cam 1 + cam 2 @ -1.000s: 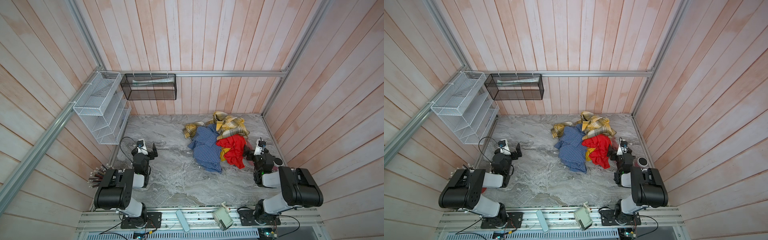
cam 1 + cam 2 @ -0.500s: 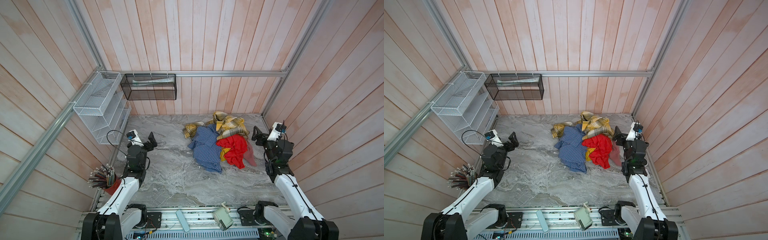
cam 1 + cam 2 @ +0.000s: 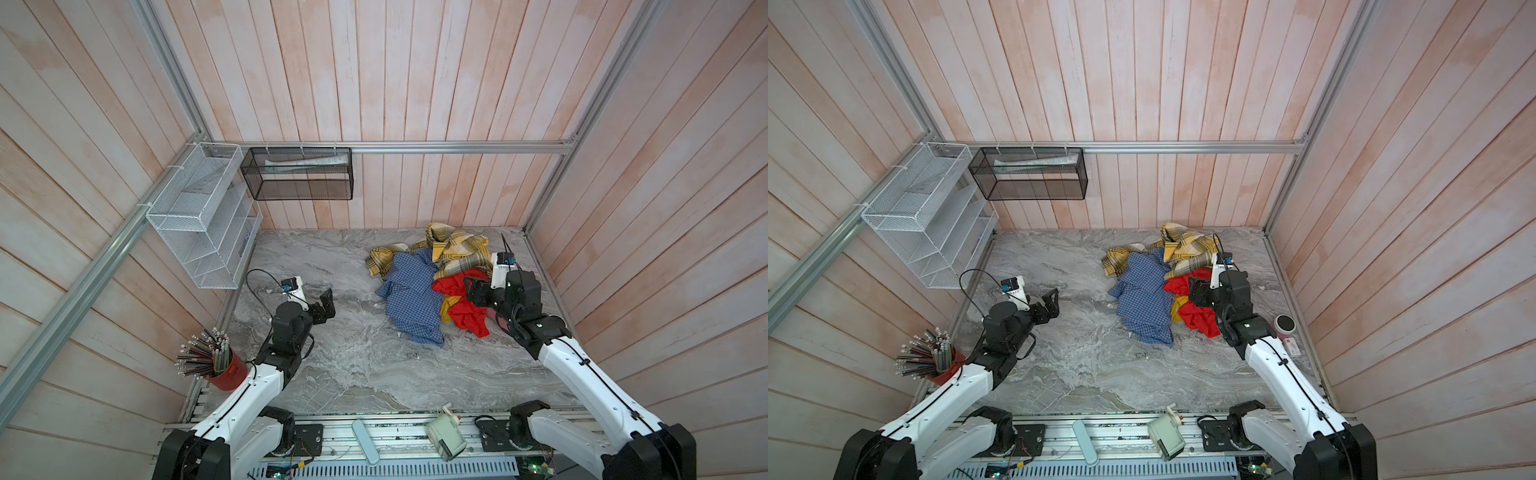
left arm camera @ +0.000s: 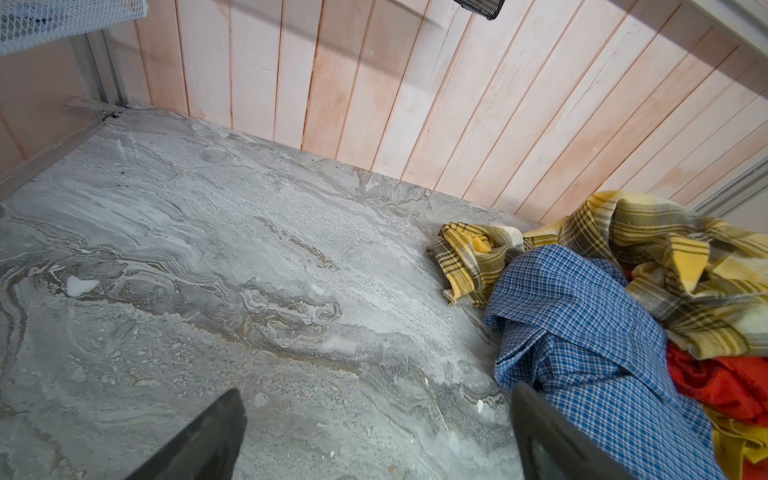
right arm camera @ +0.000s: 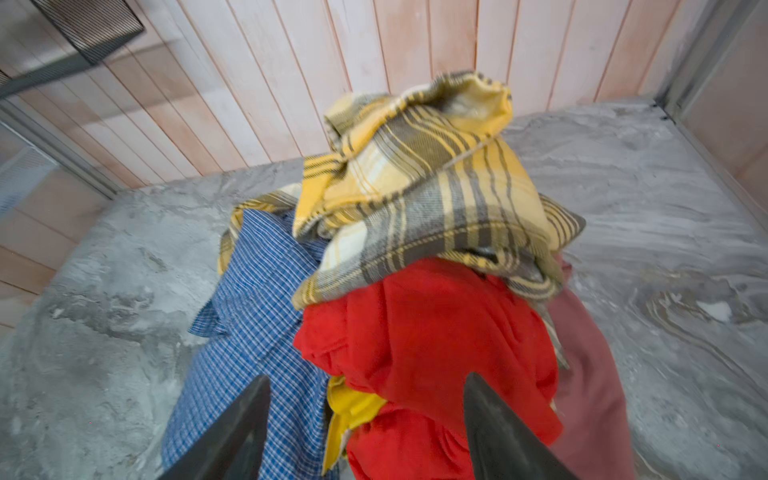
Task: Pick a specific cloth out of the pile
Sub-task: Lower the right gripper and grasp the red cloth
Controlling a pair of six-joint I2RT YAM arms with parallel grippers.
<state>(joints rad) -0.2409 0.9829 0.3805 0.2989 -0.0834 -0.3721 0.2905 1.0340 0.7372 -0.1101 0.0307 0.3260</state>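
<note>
Left fingers (image 4: 208, 436) spread wide over bare tabletop (image 4: 249, 270), pile (image 4: 582, 332) edge just beside, right fingers (image 5: 498, 424) apart, straddling red cloth (image 5: 436, 324), plaid fold (image 5: 436, 187) overlapping its far edge

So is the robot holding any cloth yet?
Nothing yet. The right gripper stands open around the red cloth; the left gripper is open and empty.

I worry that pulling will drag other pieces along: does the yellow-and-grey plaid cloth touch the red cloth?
Touching. In the right wrist view the plaid cloth lies over one edge of the red cloth, with no gap between them.
</note>
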